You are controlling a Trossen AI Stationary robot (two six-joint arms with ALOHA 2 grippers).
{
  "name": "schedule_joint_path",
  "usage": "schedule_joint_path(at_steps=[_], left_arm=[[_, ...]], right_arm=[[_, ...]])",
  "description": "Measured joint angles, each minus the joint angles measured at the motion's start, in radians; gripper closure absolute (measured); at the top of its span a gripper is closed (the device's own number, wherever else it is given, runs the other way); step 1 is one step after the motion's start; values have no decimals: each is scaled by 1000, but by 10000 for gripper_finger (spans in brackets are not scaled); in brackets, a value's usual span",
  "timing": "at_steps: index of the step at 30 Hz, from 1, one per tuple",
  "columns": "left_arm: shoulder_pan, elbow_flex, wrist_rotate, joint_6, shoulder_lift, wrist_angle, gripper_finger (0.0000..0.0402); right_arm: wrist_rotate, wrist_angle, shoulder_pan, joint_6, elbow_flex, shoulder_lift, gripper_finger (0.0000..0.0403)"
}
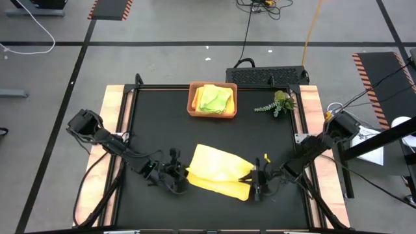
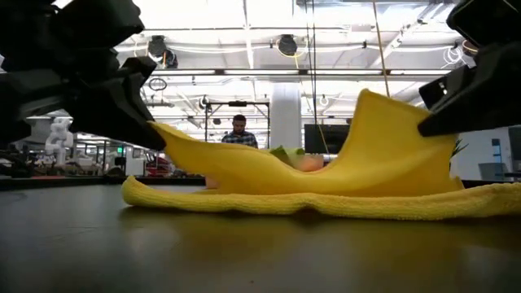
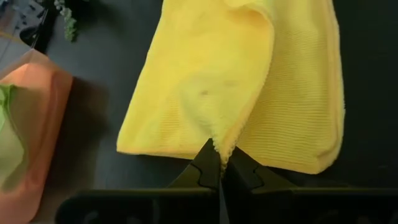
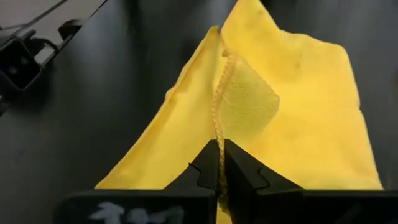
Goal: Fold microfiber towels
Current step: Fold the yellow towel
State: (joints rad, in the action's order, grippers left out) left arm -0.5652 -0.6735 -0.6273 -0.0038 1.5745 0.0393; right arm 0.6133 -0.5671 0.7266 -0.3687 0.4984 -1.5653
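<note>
A yellow microfiber towel [image 1: 218,170] lies on the black table near its front, partly doubled over, its lower layer flat on the table [image 2: 326,203]. My left gripper [image 1: 184,174] is shut on the towel's left corner. My right gripper [image 1: 252,179] is shut on its right corner. Both corners are raised, and the upper layer sags between them [image 2: 277,167]. A lime green towel [image 1: 214,97] lies in the orange-brown tray [image 1: 192,107] at the back, on an orange or yellow cloth. The blue towel is out of view. My left gripper pinches a corner of the towel's upper layer [image 3: 221,148] between its two fingers, coming slanted downward from the table's left. The corner is lifted off the table [image 2: 163,134]; the cloth slopes down from it, slack. My right gripper pinches a corner of the towel at its hemmed edge [image 4: 217,138] between its two fingers, coming from the table's right. The corner stands raised [image 2: 407,122] above the lower layer, and the cloth falls away from it toward the middle.
A small green plant sprig [image 1: 276,104] lies at the back right of the table. The tray stands at the back centre. Bare black table lies between the tray and the towel and at the front. A person [image 2: 238,130] stands far off in the room behind.
</note>
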Motion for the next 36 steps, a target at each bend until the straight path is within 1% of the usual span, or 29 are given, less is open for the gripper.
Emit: schedule_joint_path(at_steps=[3,4,8,10,12,14,16,18,22,24,29,32,36], left_arm=[[0,0,-1,18,0,18,398],[0,0,-4,32,0,29,397],[1,0,-61,115,0,97,398],[7,-1,-69,146,0,125,399],[16,-3,-69,155,0,136,395],[24,-3,-62,156,0,141,394],[32,-3,-55,155,0,140,397],[39,-3,-54,154,0,144,399],[54,-3,-54,152,0,157,394],[62,-4,-53,149,0,170,395],[80,-4,-53,126,0,173,396],[88,-4,-53,121,0,173,394],[95,-4,-51,111,0,172,398]], right_arm=[[23,2,8,19,0,6,395],[45,3,9,33,0,11,395],[122,8,9,98,1,48,395],[149,40,8,108,1,73,395],[154,86,6,75,1,98,394],[144,141,0,6,1,117,390],[141,162,-1,-49,1,120,380],[140,161,-3,-62,1,119,364],[136,127,-38,-58,1,119,314],[103,118,-72,-66,1,120,285],[-60,121,-180,-159,1,117,228],[-163,134,-221,-208,1,114,212],[-280,103,-237,-241,2,116,209]])
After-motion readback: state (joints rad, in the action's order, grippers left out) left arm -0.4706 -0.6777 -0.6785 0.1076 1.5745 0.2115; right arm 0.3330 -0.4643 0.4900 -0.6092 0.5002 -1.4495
